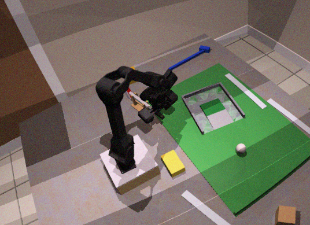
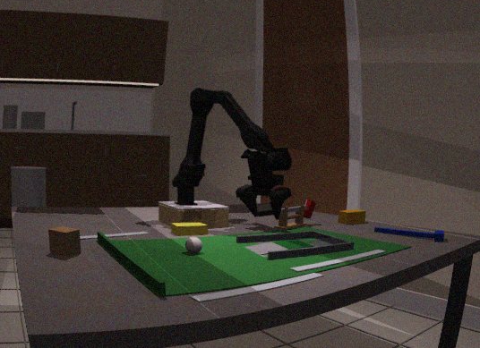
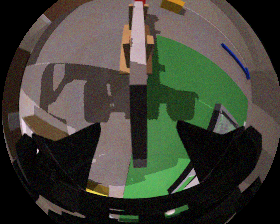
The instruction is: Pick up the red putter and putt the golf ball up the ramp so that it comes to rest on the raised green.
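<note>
The putter has a red head, a white shaft and a black grip, and rests on a wooden stand. My gripper is open and points down over the grip end. In the wrist view the black grip runs between the two fingers, touching neither; how far below them it lies is unclear. The white golf ball sits on the green mat. A grey three-sided border surrounds a green patch and a pale slope, open toward the ball.
A blue putter lies at the back. A yellow block sits beside the arm's base. An orange block stands beyond the stand, a brown block off the mat's near end. White strips lie around the mat.
</note>
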`<state>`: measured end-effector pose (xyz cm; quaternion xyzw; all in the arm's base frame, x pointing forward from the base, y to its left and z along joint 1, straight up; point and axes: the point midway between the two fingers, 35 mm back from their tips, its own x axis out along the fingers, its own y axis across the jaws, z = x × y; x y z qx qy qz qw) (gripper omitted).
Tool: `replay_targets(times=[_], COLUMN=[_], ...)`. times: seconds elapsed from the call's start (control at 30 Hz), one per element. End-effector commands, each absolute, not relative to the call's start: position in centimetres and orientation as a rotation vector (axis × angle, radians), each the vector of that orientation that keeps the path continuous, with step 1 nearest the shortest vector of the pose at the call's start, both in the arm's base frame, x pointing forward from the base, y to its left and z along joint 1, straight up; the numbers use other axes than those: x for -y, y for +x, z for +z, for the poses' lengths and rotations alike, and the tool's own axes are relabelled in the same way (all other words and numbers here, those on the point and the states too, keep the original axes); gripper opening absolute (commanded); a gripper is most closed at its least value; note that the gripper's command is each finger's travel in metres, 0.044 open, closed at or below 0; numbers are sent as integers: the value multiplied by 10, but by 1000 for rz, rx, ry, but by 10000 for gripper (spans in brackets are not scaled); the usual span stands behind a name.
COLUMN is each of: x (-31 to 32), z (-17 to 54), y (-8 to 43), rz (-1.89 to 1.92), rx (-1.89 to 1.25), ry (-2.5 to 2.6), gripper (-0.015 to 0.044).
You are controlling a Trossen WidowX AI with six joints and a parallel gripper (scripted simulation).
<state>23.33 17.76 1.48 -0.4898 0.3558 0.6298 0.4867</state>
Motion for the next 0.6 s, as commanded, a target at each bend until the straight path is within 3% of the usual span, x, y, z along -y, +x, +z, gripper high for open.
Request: replay_targets(times=[0.0, 0.3, 0.57], x=[-177, -176, -177], z=[6, -3, 1], y=[233, 233, 233], rz=[1535, 1535, 1534], rx=[-875, -875, -870], ry=[-1195, -1195, -1191], gripper=[440, 440, 230])
